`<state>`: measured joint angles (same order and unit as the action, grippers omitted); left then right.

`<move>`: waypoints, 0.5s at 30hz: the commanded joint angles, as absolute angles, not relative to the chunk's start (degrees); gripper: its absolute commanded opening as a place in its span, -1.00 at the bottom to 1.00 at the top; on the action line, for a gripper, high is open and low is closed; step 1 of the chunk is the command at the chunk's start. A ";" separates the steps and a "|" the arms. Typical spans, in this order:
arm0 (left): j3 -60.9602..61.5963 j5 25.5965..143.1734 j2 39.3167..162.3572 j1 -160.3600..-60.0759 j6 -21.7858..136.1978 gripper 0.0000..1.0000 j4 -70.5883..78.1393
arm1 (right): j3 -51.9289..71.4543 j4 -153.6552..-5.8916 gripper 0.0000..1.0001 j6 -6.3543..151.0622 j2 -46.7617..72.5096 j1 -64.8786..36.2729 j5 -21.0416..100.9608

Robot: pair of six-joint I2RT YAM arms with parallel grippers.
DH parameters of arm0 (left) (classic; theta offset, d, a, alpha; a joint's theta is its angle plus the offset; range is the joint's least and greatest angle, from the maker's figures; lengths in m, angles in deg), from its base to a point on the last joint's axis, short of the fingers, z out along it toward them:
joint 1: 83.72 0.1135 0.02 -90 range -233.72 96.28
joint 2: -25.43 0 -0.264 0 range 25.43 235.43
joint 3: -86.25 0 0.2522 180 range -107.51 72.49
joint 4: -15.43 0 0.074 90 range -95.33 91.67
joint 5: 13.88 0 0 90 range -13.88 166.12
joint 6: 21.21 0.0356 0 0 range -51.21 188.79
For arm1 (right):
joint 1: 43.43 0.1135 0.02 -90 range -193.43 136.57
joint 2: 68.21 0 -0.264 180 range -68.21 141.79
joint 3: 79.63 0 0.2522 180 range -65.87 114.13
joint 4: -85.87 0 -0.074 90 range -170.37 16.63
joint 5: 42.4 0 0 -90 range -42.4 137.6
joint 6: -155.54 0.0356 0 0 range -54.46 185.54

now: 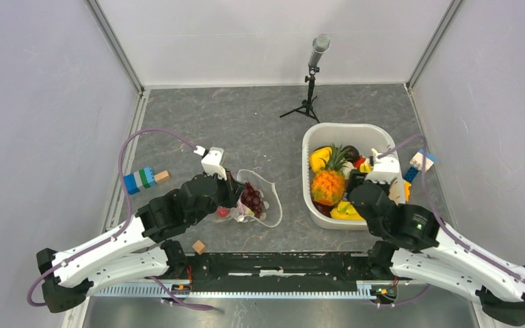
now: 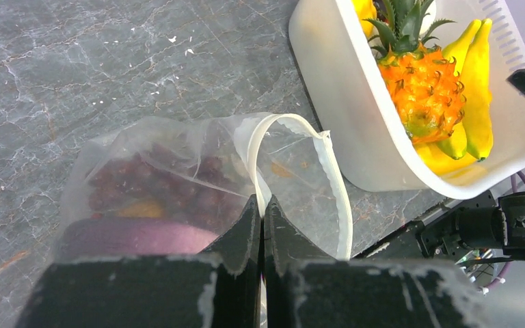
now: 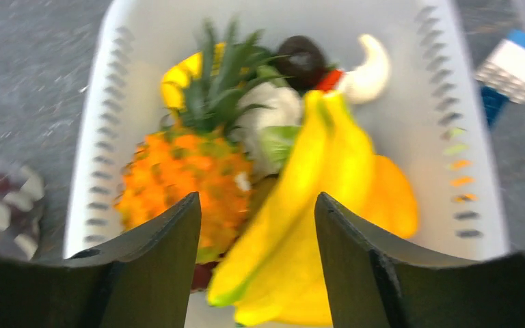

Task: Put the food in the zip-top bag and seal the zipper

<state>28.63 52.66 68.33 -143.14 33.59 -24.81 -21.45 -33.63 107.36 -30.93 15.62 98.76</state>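
Grapes [image 1: 251, 199] of a purple colour are seen inside the zip-top bag [image 2: 178, 154], which is laid on the worktop [image 1: 246, 123] just left of the white basket [image 2: 335, 102]. The bag's mouth is held up in a loop with the zipper [image 2: 340, 198] unsealed. Its rim is pinched by the left tool [image 2: 260, 208], whose fingers are pressed together. The right tool [image 3: 256, 205] is held spread above the basket, with the bananas [image 3: 314, 157] framed between its fingers beside the pineapple [image 3: 184, 167]. Whether they are touched cannot be told.
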 commanded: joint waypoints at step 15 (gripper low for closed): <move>27.83 56.03 70.62 -142.73 33.19 -0.95 -21.36 | -27.79 -52.12 0.54 79.78 -23.02 -24.19 69.48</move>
